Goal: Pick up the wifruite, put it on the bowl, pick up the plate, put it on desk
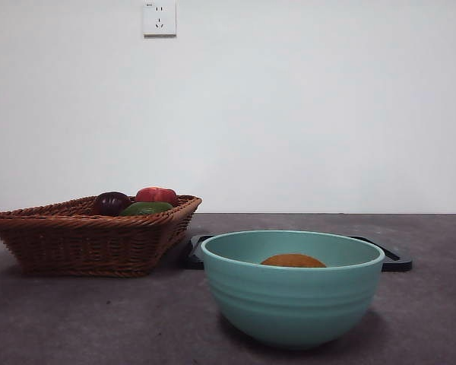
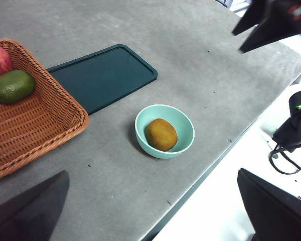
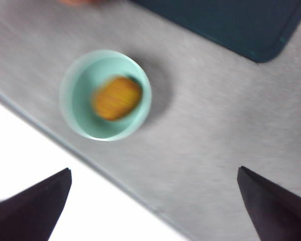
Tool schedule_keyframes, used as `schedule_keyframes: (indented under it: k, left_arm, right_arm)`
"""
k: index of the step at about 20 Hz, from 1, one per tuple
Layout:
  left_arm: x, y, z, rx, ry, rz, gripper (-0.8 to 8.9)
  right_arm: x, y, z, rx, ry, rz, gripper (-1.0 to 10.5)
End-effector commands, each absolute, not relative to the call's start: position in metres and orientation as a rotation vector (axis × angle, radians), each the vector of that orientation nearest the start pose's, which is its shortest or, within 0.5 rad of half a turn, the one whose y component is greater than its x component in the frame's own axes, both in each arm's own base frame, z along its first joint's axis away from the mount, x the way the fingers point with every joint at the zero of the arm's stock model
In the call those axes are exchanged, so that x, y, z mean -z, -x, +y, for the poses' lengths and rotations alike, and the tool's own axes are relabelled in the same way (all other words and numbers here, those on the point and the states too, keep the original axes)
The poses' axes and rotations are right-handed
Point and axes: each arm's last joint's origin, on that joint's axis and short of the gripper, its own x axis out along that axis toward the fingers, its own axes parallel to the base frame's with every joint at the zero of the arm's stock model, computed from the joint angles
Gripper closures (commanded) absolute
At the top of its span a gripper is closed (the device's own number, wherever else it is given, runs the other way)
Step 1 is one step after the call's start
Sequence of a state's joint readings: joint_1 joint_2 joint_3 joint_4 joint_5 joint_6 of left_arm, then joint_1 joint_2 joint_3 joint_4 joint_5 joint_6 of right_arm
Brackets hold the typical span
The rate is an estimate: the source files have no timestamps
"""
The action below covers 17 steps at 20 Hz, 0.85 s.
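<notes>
The orange-brown wifruite [image 1: 292,261] lies inside the mint-teal bowl [image 1: 292,304] on the desk [image 1: 83,319], near its front edge. Both also show in the left wrist view, fruit [image 2: 161,134] and bowl [image 2: 183,122], and blurred in the right wrist view, fruit [image 3: 116,97] and bowl [image 3: 75,100]. A flat dark green plate [image 2: 103,75] lies on the desk behind the bowl, its edge showing in the front view [image 1: 391,261]. My left gripper [image 2: 155,211] is open, empty, high above the desk. My right gripper [image 3: 153,206] is open, empty, high up, to the right of the bowl.
A wicker basket [image 1: 76,236] stands left of the plate and holds a red fruit [image 1: 156,195], a dark purple fruit [image 1: 110,202] and a green fruit [image 2: 11,86]. The desk's front edge [image 2: 200,175] runs close by the bowl. No arm shows in the front view.
</notes>
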<state>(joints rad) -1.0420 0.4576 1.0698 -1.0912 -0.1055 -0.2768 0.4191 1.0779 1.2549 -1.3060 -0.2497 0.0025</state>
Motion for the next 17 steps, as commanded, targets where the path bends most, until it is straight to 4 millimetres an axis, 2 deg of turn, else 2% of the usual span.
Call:
schedule_keyframes:
  k: [1, 5, 9, 13, 17]
  left_arm:
    - [-0.369, -0.020, -0.029, 0.859, -0.003, 0.522, 2.12]
    - [-0.369, -0.020, -0.029, 0.859, -0.003, 0.522, 2.11]
    - [-0.369, -0.020, -0.029, 0.859, -0.003, 0.522, 2.11]
    - [-0.369, -0.020, -0.029, 0.859, -0.003, 0.522, 2.12]
    - [-0.369, -0.020, -0.029, 0.859, -0.003, 0.522, 2.11]
  right_arm:
    - [-0.342, -0.173, 0.091, -0.604, 0.176, 1.170, 3.9]
    - [-0.311, -0.213, 0.113, -0.636, 0.242, 1.235, 3.9]
    - [-0.279, -0.243, 0.128, -0.651, 0.273, 1.304, 3.9]
    - [-0.250, -0.262, 0.145, -0.740, 0.247, 1.352, 4.0]
    - [-0.228, -0.269, 0.161, -0.790, 0.269, 1.398, 4.1]
